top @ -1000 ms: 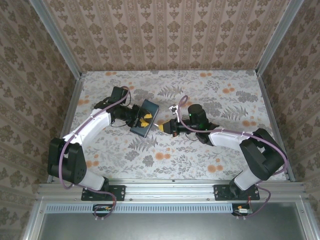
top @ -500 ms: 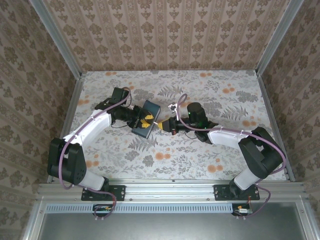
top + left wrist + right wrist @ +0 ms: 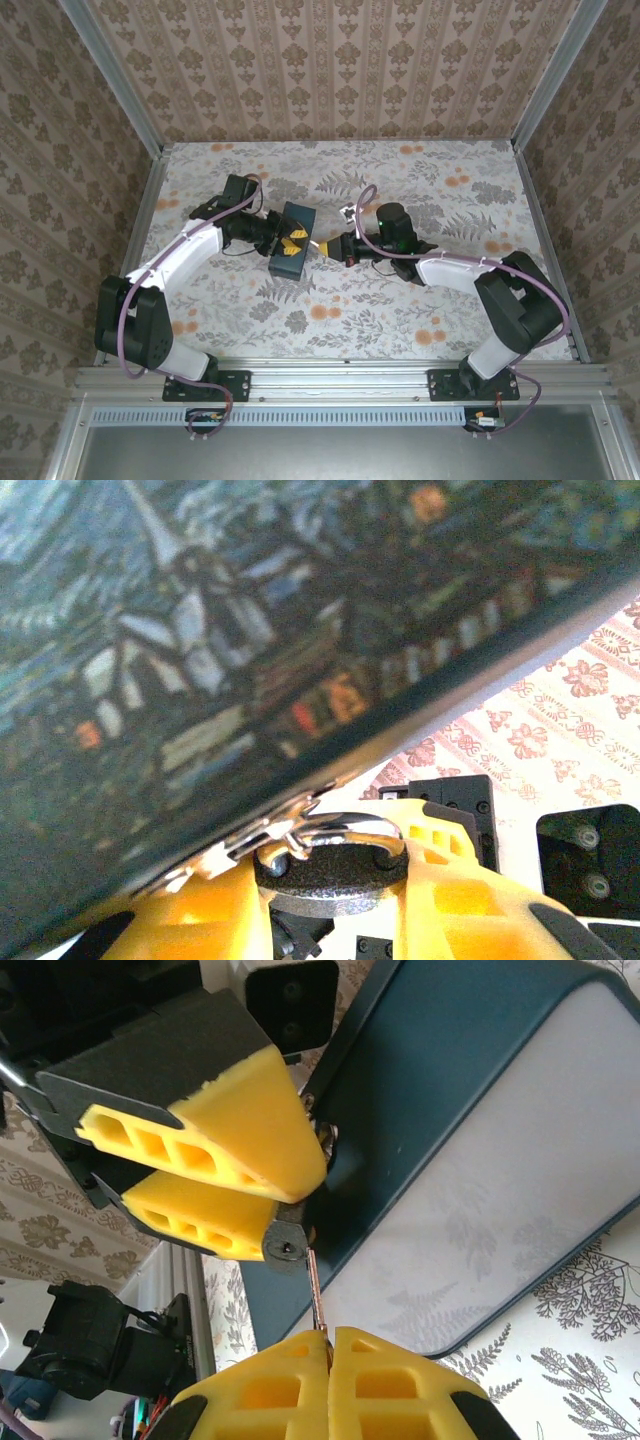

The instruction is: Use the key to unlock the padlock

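The dark blue box [image 3: 298,214] has swung squarer mid-table. Left gripper [image 3: 290,243] pinches its small dark grey padlock [image 3: 289,1242]; right gripper [image 3: 329,248], clamped on the thin coppery key [image 3: 315,1290], now has its tip close beside the keyway, not yet at it, so insertion seems near.

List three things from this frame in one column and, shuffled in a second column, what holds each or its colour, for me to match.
Things:
1. padlock
2. key
3. box

States:
A. dark blue-green
B. pinched by the right gripper
C. clamped by the left gripper

Pairs: 1-C, 2-B, 3-A
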You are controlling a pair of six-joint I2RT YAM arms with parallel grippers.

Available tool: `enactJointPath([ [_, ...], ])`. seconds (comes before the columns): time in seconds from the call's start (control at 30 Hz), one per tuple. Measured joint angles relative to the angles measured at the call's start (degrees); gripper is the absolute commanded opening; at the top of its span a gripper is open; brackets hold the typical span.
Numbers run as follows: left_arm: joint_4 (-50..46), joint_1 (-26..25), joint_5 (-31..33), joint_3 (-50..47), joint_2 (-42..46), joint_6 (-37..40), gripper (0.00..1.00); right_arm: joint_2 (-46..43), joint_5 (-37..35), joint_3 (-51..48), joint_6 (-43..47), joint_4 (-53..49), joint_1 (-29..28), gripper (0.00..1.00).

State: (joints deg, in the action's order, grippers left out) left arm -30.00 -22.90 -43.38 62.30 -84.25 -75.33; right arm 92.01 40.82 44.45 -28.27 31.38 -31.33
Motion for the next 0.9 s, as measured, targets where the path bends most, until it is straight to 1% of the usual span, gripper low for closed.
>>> enactJointPath([
  [0.67, -1.25, 0.17, 0.07, 0.02, 0.00, 1.79, 0.12, 0.74, 0.42, 0.44, 0.79, -1.31, -0.11, 0.00],
  [0.9, -1.49, 0.17, 0.07, 0.02, 0.00, 2.56, 0.12, 0.74, 2.12, 0.44, 1.33, -2.08, -0.66, 0.00],
])
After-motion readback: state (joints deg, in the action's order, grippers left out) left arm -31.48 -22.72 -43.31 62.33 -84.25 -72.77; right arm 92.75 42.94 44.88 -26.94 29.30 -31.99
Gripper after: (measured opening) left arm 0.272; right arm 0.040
